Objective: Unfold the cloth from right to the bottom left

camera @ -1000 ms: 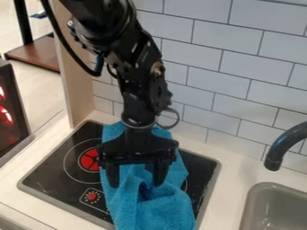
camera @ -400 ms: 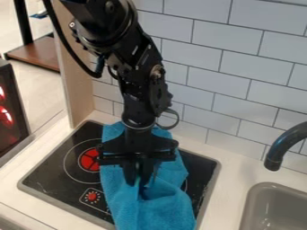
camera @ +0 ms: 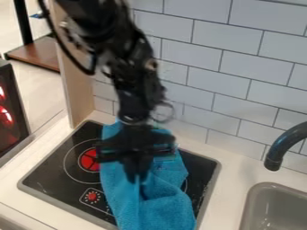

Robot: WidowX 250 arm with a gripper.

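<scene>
one cloth (camera: 162, 204), one faucet (camera: 282, 146), one sink (camera: 278, 206)

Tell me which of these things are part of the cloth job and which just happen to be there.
Part of the job:
- blue cloth, bunched
- black gripper, closed on the cloth

Just there:
- stove, under the cloth
- faucet
- sink
- tiled wall

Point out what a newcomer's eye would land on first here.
Most striking is the bright blue cloth, crumpled lengthwise over the black stovetop. Next comes the black robot arm slanting down from the top edge, its gripper closed on the cloth near the middle. The red burner also pops, just left of the cloth in view.
</scene>
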